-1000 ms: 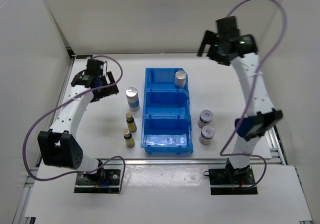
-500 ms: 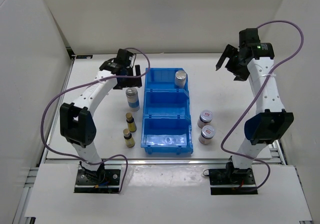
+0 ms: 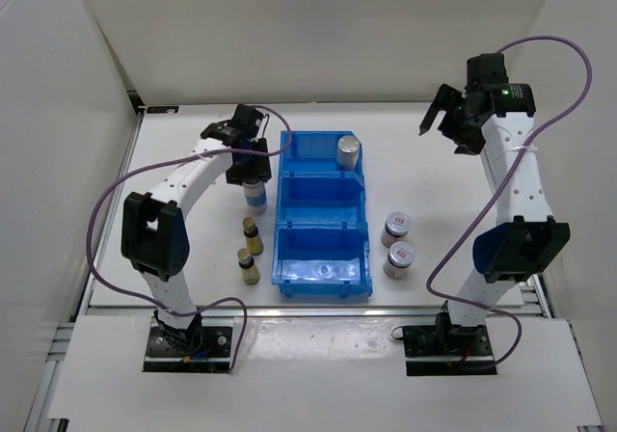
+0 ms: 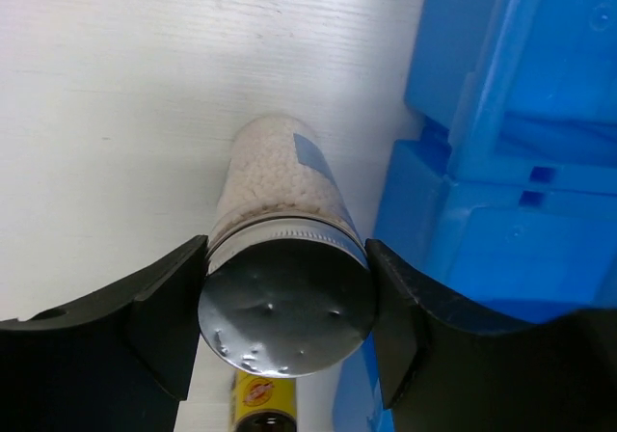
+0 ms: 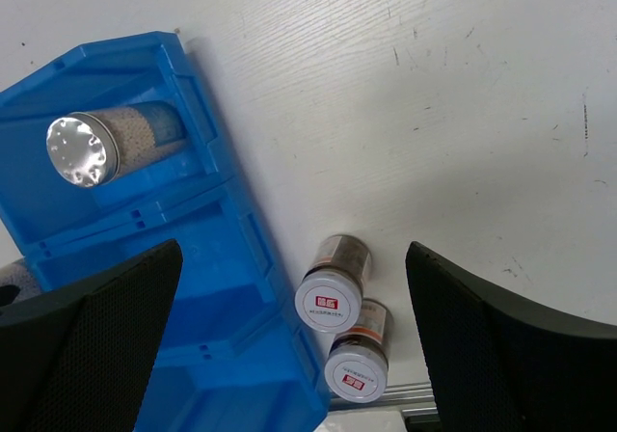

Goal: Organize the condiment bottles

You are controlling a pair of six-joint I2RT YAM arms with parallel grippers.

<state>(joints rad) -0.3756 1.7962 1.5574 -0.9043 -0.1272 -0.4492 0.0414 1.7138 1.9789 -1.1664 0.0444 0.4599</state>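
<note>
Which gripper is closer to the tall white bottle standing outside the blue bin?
Left. The left gripper straddles the cap of that bottle; the right gripper hangs far off, across the bin.

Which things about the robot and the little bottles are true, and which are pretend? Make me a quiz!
1. One tall white bottle stands in the far compartment of the blue bin. True.
2. The two squat jars are inside the bin. False: they stand on the table, to the right of the bin.
3. The left gripper has a finger on each side of the cap of the other tall bottle. True.
4. The right gripper holds a bottle. False: it is open and empty, up over the far right of the table.
5. The two slim yellow-brown bottles stand to the left of the bin. True.
</note>
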